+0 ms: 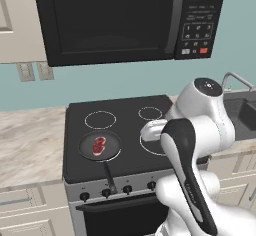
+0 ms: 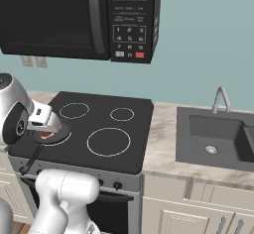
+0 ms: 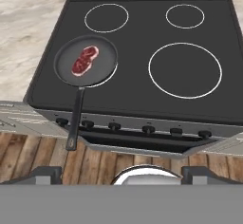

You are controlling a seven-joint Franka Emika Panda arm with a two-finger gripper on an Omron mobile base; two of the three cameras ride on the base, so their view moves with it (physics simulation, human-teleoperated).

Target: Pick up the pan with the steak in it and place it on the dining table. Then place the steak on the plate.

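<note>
The black pan rests on the stove's front left burner, with its long handle reaching out over the stove's front edge. The red steak lies flat inside it. In the left base view the pan and steak sit left of my arm. In the right base view my hand partly covers the pan. My gripper is open and empty, held above and in front of the stove, back from the pan handle. The dining table and the plate are out of view.
The black stove top has several ringed burners and a row of knobs along its front. A black microwave hangs above it. Marble counter lies to the left, and a dark sink with a faucet to the right.
</note>
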